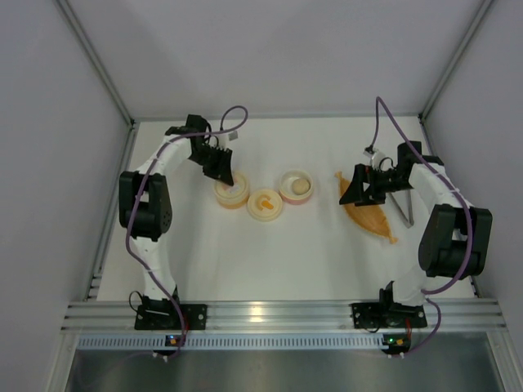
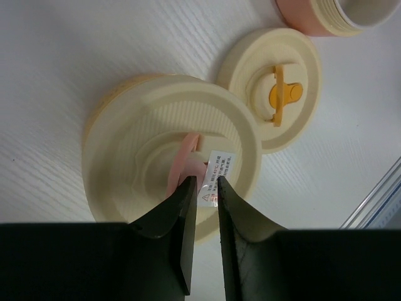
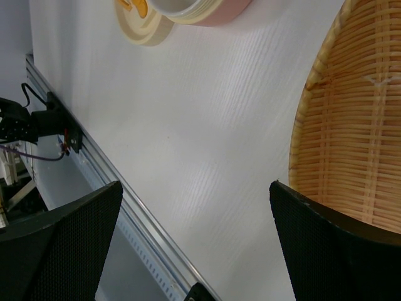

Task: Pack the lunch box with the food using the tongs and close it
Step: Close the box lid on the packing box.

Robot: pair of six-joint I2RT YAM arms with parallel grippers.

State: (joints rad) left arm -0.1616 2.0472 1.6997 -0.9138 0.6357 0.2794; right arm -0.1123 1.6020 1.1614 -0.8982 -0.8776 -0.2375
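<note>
White table [image 1: 245, 253] carries two round containers [image 1: 296, 198], a lid [image 1: 265, 206], woven tray [image 1: 372, 219], tongs [image 1: 404, 214].

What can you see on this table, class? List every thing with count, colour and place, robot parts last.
cream round lid with a pink handle: one, cream, on the orange round container, left
cream round lid with an orange handle: one, cream, centre
pink round open container: one, pink, right of centre
cream-white ball: one, cream-white, inside the pink container
woven boat-shaped tray: one, orange, right
grey metal tongs: one, grey, right of the tray
left hand: one, black, slightly open beside the pink handle
right hand: one, black, open over the tray's edge
</note>
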